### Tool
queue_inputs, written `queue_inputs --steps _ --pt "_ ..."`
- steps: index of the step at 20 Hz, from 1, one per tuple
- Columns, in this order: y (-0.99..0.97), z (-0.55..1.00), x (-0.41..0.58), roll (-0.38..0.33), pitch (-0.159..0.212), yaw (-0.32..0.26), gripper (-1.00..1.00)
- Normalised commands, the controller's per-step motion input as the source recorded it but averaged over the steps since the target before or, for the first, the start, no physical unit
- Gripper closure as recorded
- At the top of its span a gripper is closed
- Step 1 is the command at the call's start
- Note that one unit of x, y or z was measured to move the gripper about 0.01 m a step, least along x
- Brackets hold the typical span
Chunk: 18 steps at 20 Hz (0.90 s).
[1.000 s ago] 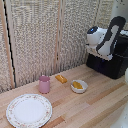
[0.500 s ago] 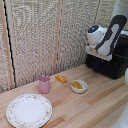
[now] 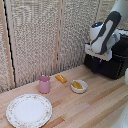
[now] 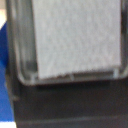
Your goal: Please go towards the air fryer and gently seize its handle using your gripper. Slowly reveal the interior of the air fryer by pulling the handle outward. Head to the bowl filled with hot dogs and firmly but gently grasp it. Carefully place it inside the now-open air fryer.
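Here the white arm's gripper (image 3: 101,56) hangs at the right of the exterior view, over the front of the glossy black air fryer (image 3: 116,61); its fingers are hidden from this angle, so whether they are apart or closed cannot be told, and the handle cannot be made out. The wrist view is blurred, showing only a grey textured panel above a dark surface. Lower centre, the small white bowl (image 3: 79,86) holding orange-yellow hot dogs (image 3: 77,85) sits on the wooden table (image 3: 95,107), well apart from the fryer. An orange block (image 3: 61,78) lies near it, a pink cup (image 3: 44,84) further left, and a floral-rimmed plate (image 3: 28,110) lower left.
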Motion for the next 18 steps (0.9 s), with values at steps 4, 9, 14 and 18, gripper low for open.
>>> queue_inputs --steps 4,9,14,18 --pt "0.77 -0.20 0.000 0.144 0.057 -0.081 1.00" --pt "0.82 -0.24 0.009 0.117 0.081 -0.066 1.00" --pt "0.93 -0.05 0.021 0.058 0.110 -0.013 1.00" --pt "1.00 -0.05 0.005 -0.014 0.039 0.000 1.00"
